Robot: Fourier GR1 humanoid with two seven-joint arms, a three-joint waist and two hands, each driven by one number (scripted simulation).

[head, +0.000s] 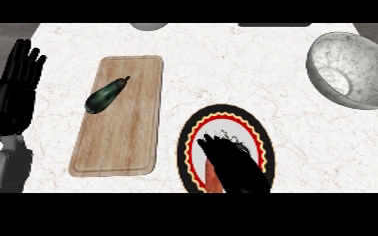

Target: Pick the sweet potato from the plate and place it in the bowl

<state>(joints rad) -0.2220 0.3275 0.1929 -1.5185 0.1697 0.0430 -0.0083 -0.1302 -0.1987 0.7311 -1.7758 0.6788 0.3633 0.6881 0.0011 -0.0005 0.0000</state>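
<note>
While the sweet potato (213,177) lies on the plate (190,130), the right robot hand (236,165) covers it, fingers straight.

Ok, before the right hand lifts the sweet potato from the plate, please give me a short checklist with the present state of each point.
1. Black right hand is over the orange sweet potato: ok.
2. Fingers curled round it: cannot tell.
3. Sweet potato lies on the round red, yellow and black plate: ok.
4. Grey bowl upright, nothing seen inside: ok.
5. Dark green eggplant on the wooden cutting board, away from the path: ok.
6. Left hand open at the left edge: ok.
</note>
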